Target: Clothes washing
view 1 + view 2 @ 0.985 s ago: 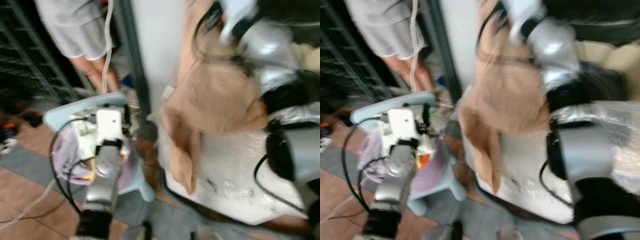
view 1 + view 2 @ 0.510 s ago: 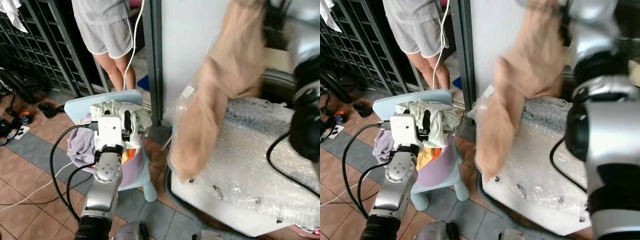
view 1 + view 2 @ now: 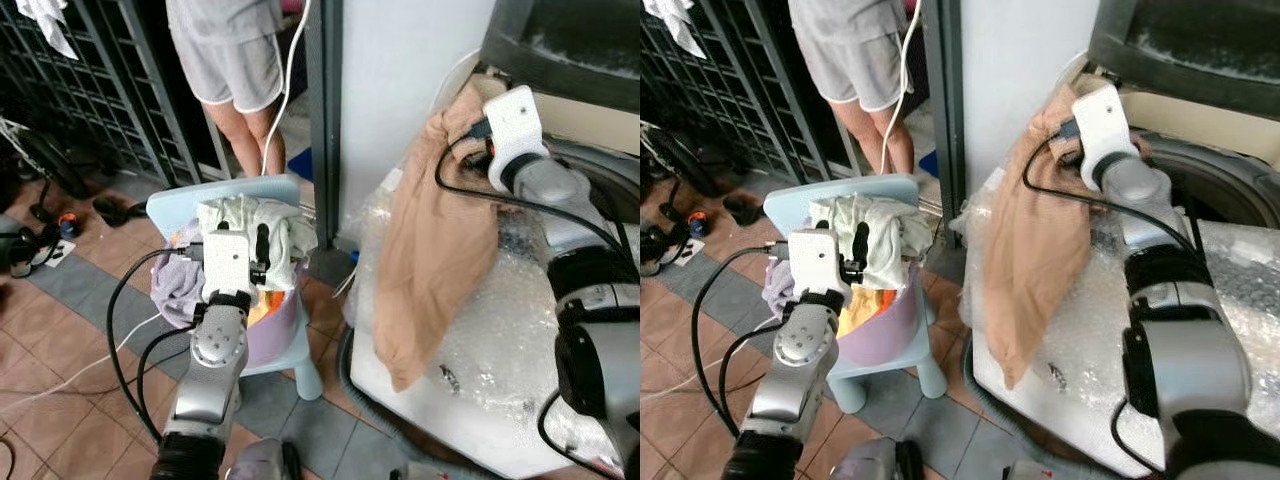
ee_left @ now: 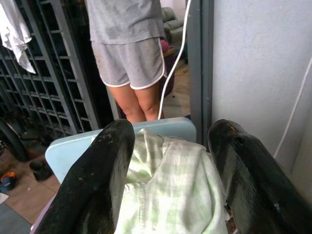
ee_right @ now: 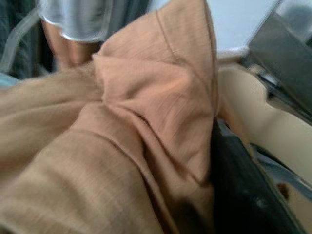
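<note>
We are part way through the washing. Our right gripper (image 3: 478,152) is up at the rim of the washing machine (image 3: 600,180) and pinches the tan cloth (image 3: 430,260). In the right wrist view the tan cloth bunches against a black finger (image 5: 243,190), so we judge it is held tight. Most of the cloth hangs down the front of the machine, over the bubble wrap (image 3: 500,330). It is not in the tub yet, so it needs to go up and over the rim.

Our left gripper (image 4: 168,165) hangs above the purple basket (image 3: 280,325) on the blue chair (image 3: 215,195), with its fingers spread wide and nothing in them. A pale green checked cloth (image 4: 170,185) lies on top of the pile there, with more clothes under it. So we think lots of clothes are left to move. A person (image 3: 235,60) stands behind the chair
</note>
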Tool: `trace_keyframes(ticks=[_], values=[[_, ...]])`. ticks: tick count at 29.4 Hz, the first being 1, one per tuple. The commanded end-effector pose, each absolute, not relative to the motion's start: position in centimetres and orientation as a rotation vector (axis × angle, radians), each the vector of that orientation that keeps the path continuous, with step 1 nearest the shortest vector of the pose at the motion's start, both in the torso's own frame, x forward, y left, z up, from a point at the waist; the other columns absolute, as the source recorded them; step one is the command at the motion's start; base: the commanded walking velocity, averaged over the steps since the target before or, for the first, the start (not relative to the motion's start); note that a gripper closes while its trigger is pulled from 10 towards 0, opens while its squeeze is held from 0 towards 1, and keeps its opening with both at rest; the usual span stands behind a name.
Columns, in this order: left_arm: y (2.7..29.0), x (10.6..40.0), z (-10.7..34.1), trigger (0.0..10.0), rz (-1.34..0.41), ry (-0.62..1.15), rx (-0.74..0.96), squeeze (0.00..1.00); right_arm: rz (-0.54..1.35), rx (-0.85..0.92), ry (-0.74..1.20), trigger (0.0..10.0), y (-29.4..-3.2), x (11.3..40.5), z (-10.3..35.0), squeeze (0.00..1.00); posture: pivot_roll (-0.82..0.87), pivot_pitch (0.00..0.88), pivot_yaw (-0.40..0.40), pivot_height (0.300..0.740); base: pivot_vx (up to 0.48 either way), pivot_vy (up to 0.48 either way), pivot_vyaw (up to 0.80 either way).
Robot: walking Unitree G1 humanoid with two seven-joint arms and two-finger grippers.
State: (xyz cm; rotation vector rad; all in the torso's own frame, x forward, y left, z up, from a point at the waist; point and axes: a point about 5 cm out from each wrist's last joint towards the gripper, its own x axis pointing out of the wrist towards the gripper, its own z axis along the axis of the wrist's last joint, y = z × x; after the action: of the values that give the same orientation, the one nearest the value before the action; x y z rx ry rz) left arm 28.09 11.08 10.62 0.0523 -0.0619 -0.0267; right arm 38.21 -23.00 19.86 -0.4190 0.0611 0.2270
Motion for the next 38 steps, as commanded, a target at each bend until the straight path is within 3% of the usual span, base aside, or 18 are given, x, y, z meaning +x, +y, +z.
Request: trace_keyframes(ticks=[1, 6, 11, 15, 16, 17, 18, 19, 23, 27, 28, 38], values=[[11.0, 27.9, 10.6, 10.0, -0.039, -0.048, 0.047, 0.0, 0.366, -0.379, 0.09, 10.0, -21.7, 37.2, 18.8, 1.0, -0.09, 0.0, 0.082, 0.74, 0.0, 0.0, 0.0], [11.5, 28.2, 10.7, 10.0, -0.046, -0.047, 0.058, 0.0, 0.59, -0.372, 0.04, 10.0, -19.9, 34.2, 17.8, 1.0, -0.09, 0.0, 0.095, 0.74, 0.0, 0.0, 0.0], [11.6, 28.1, 10.4, 10.0, -0.061, -0.033, 0.071, 0.0, 0.608, -0.263, -0.042, 10.0, -20.6, 32.9, 19.6, 1.0, -0.09, 0.0, 0.109, 0.74, 0.0, 0.0, 0.0], [11.6, 28.6, 11.1, 10.0, -0.07, -0.051, 0.072, 0.0, 0.689, -0.394, 0.039, 10.0, -21.3, 31.9, 19.5, 1.0, -0.09, 0.0, 0.113, 0.74, 0.0, 0.0, 0.0], [11.8, 28.5, 10.9, 10.0, -0.06, -0.044, 0.073, 0.0, 0.665, -0.415, 0.046, 10.0, -21.7, 32.0, 19.4, 0.76, -0.09, 0.0, 0.114, 0.74, 0.0, 0.0, 0.0], [11.9, 28.5, 10.8, 10.0, -0.058, -0.04, 0.075, 0.0, 0.66, -0.433, 0.054, 10.0, -21.8, 32.0, 19.3, 0.38, -0.09, 0.0, 0.115, 0.74, 0.0, 0.0, 0.0], [11.9, 28.5, 10.7, 10.0, -0.059, -0.038, 0.076, 0.0, 0.667, -0.459, 0.062, 10.0, -21.7, 31.9, 19.1, 0.14, -0.09, 0.0, 0.114, 0.74, 0.0, 0.0, 0.0], [11.9, 28.3, 10.7, 10.0, -0.065, -0.037, 0.077, 0.0, 0.688, -0.498, 0.074, 10.0, -21.3, 31.6, 18.8, 0.0, -0.08, 0.0, 0.116, 0.74, 0.0, 0.0, 0.0], [12.0, 28.2, 10.6, 10.0, -0.07, -0.033, 0.082, 0.0, 0.684, -0.638, 0.146, 10.0, -20.3, 31.2, 17.0, 0.0, -0.08, 0.0, 0.117, 0.74, 0.0, 0.0, 0.0], [11.9, 28.3, 10.7, 10.0, -0.069, -0.035, 0.08, 0.0, 0.666, -0.644, 0.181, 10.0, -19.6, 31.2, 15.5, 0.0, -0.08, 0.0, 0.12, 0.74, 0.0, 0.0, 0.0], [11.8, 28.3, 10.7, 10.0, -0.072, -0.036, 0.081, 0.0, 0.649, -0.643, 0.185, 0.0, -19.4, 31.2, 15.2, 0.0, -0.08, 0.0, 0.125, 0.74, 0.0, 0.0, 0.0], [11.4, 27.6, 9.9, 10.0, -0.09, -0.008, 0.072, 0.0, 0.525, -0.627, 0.216, 0.0, -19.1, 31.2, 13.8, 0.0, -0.09, 0.0, 0.141, 0.74, 0.0, 0.0, 0.0]])
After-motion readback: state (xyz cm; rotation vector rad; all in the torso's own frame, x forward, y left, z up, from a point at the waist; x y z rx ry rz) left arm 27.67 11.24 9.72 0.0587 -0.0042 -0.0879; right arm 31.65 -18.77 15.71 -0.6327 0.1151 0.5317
